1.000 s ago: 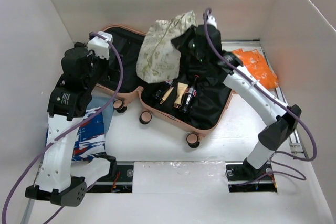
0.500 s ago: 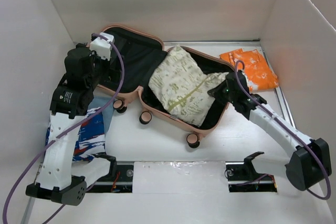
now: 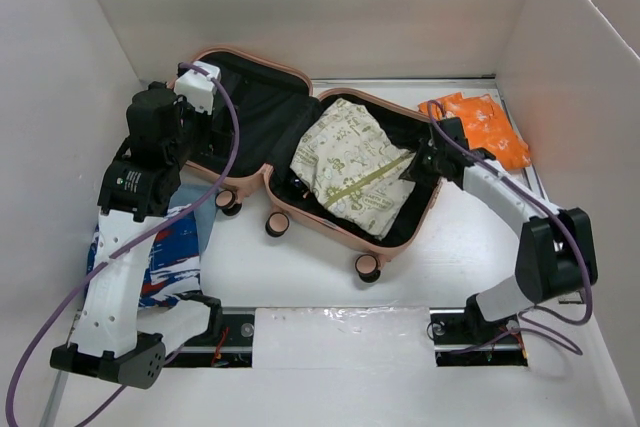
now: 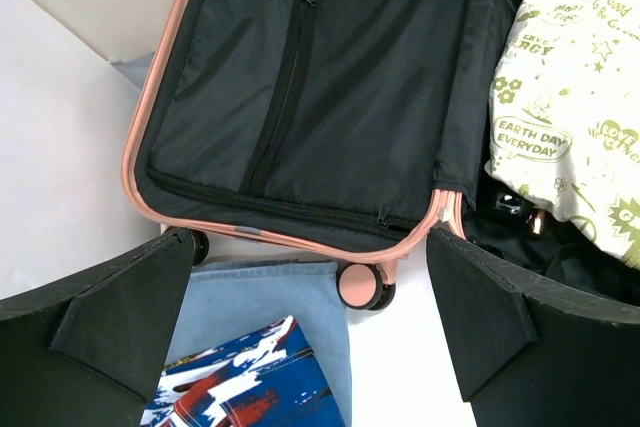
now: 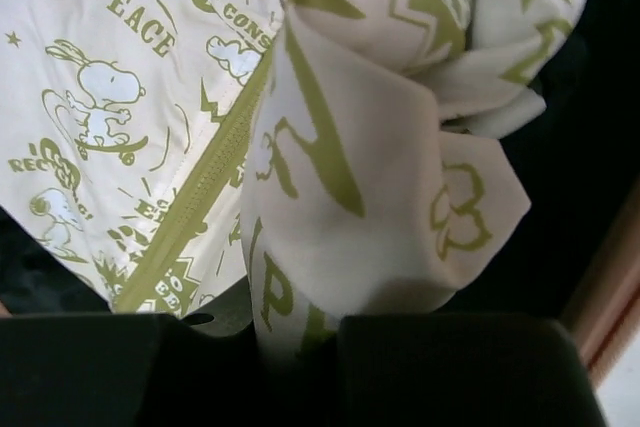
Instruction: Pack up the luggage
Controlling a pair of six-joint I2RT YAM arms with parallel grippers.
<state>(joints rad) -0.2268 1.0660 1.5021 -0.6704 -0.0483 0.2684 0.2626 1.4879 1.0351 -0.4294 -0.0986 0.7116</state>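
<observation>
The salmon-pink luggage (image 3: pixel 300 87) lies open, lid half at the left (image 4: pixel 300 107), base half at the right. A cream pouch with green print and a green zip (image 3: pixel 350 162) lies in the base half on black items. My right gripper (image 3: pixel 422 162) is at the pouch's right corner and is shut on a fold of its cloth (image 5: pixel 340 247). My left gripper (image 3: pixel 190 122) is open and empty, held above the lid half's near edge.
An orange packet (image 3: pixel 485 127) lies right of the luggage. Folded light-blue cloth with a blue, red and white item on it (image 3: pixel 165 247) lies left of the wheels, and shows in the left wrist view (image 4: pixel 250 367). White walls enclose the table.
The right gripper lowered the pouch from above the luggage into the base half, covering the bottles, then shifted back over the base's right side. The left arm barely moved.
</observation>
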